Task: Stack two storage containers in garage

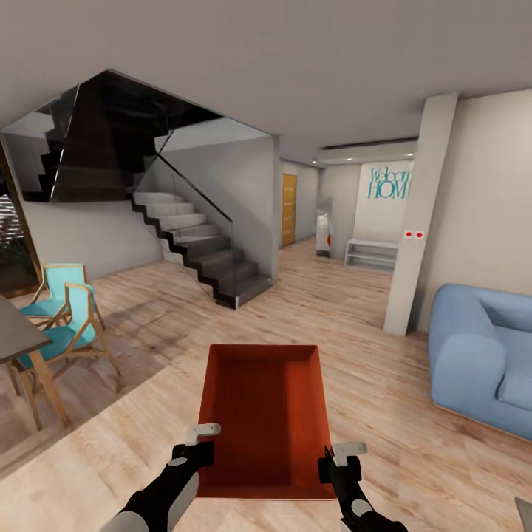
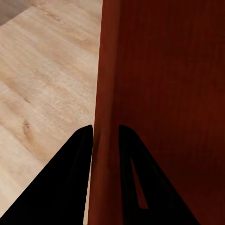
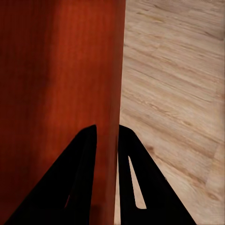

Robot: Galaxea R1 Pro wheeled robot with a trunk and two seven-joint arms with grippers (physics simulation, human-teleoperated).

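Note:
One red-orange open-top storage container (image 1: pixel 262 410) hangs in front of me above the light wood plank floor (image 1: pixel 414 421) of the living room. My left gripper (image 1: pixel 198 452) is shut on its left wall and my right gripper (image 1: pixel 330 465) on its right wall, both near the box's close end. In the left wrist view the black fingers (image 2: pixel 75 154) pinch the thin red wall (image 2: pixel 105 140). The right wrist view shows the same grip, with fingers (image 3: pixel 86 154) on either side of the wall (image 3: pixel 112 117). The container is empty inside.
A blue sofa (image 1: pixel 480 355) stands at the right. A wooden table (image 1: pixel 18 336) with teal chairs (image 1: pixel 63 318) is at the left. A staircase (image 1: pixel 199 251) rises ahead left, a cream pillar (image 1: pixel 417 222) ahead right, and a hallway with a wooden door (image 1: pixel 288 209) runs between them.

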